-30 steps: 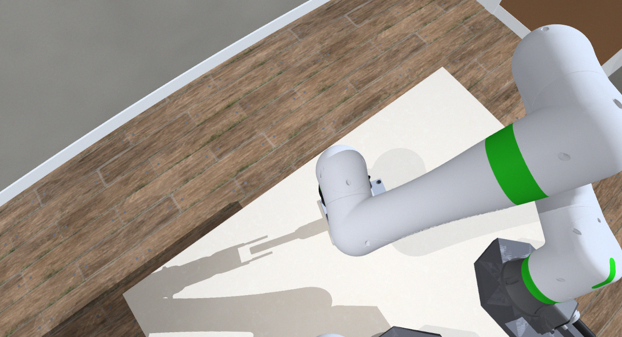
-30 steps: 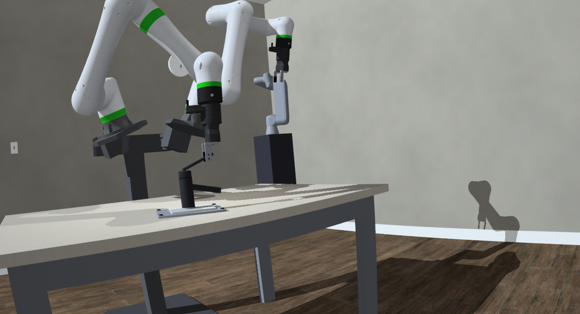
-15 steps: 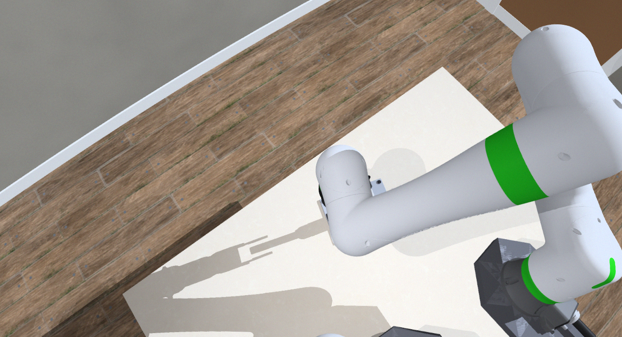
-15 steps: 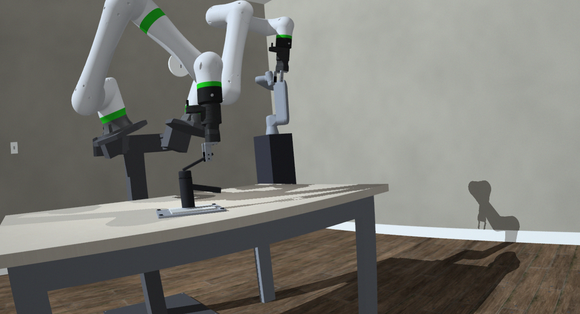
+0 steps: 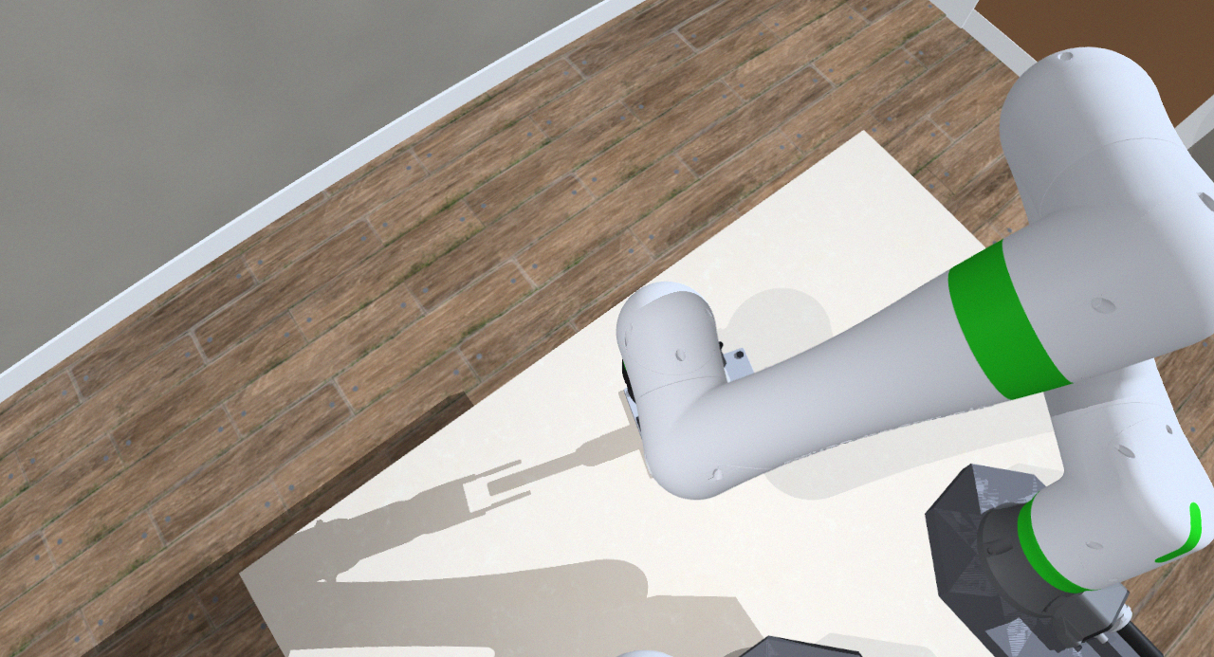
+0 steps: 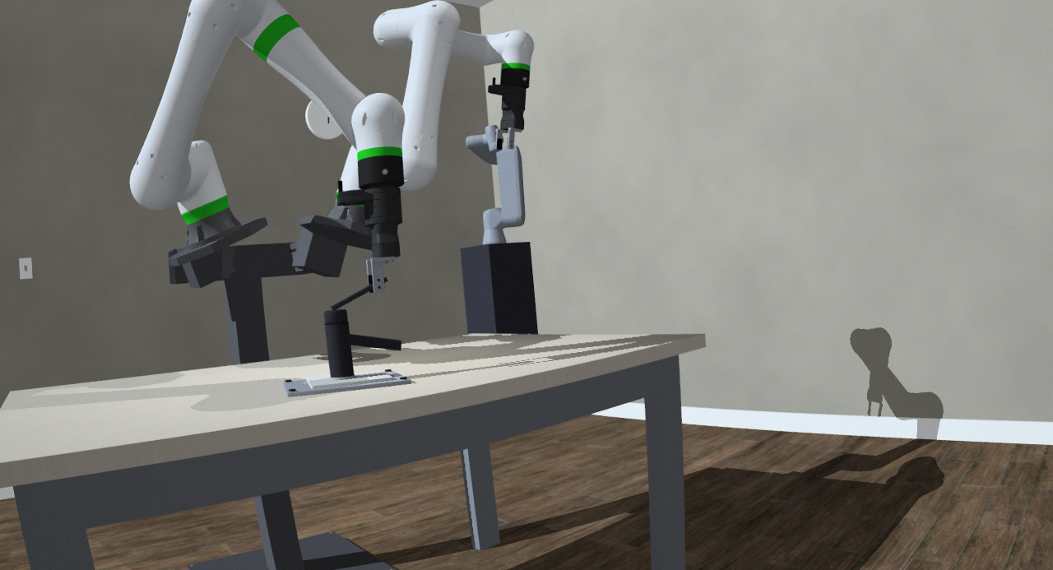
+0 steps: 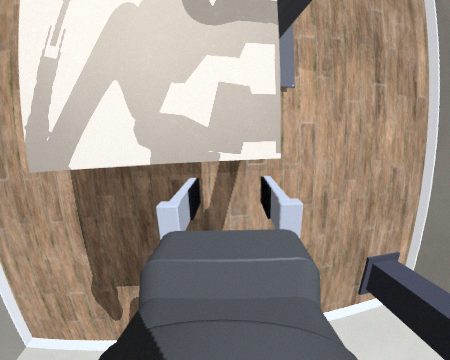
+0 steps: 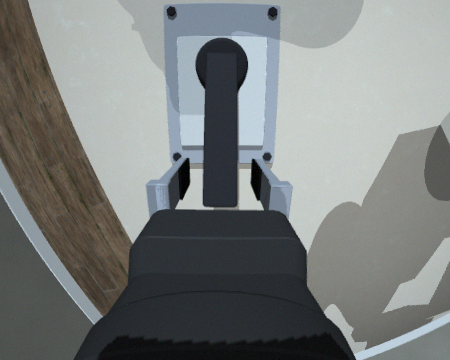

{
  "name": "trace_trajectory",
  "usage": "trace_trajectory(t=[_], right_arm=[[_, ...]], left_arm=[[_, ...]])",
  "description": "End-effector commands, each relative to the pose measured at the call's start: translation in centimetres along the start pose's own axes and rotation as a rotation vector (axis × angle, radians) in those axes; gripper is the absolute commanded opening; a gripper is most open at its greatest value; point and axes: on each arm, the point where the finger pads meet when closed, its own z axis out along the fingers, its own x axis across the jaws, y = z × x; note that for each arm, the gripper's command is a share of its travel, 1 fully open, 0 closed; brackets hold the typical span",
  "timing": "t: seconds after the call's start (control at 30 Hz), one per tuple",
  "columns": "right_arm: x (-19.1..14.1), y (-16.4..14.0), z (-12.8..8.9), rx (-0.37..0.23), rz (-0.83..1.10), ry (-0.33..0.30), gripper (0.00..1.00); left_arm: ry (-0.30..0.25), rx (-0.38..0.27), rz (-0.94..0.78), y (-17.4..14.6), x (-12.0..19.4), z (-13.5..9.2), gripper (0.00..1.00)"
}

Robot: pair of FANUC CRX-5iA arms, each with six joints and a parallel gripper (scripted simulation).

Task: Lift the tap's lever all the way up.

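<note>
The black tap (image 6: 338, 349) stands upright on a grey base plate (image 6: 297, 391) (image 8: 220, 20) (image 5: 741, 366) bolted to the table. Its spout (image 6: 377, 341) points right in the exterior view. The lever (image 6: 351, 297) (image 8: 221, 130) slopes upward from the tap's top over the spout. My right gripper (image 6: 377, 280) (image 8: 220, 171) is open, pointing down at the lever's raised end. In the right wrist view the lever's outer part lies between the fingers, with a gap on each side. My left gripper (image 6: 511, 140) (image 7: 230, 189) is open and empty, high up beyond the table.
The pale table (image 5: 849, 194) (image 6: 183, 430) (image 7: 100, 140) bears the tap. A grey arm (image 6: 510, 187) on a dark pedestal (image 6: 497, 290) stands behind it. In the top view the right arm (image 5: 815, 398) hides most of the tap.
</note>
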Motion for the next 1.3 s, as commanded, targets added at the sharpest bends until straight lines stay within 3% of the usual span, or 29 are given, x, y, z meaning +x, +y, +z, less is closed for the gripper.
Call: trace_trajectory(t=[0.0,0.9,1.27], right_arm=[[-0.1,0.1,-0.3,-0.002,0.0,-0.001,1.0],[0.0,0.1,-6.2,-0.002,0.0,-0.001,1.0],[0.0,0.1,-6.9,-0.002,0.0,-0.001,1.0]], left_arm=[[0.0,-0.002,0.0,0.0,0.0,-0.1,1.0],[0.0,-0.002,0.0,0.0,0.0,-0.1,1.0],[0.0,-0.002,0.0,0.0,0.0,-0.1,1.0]])
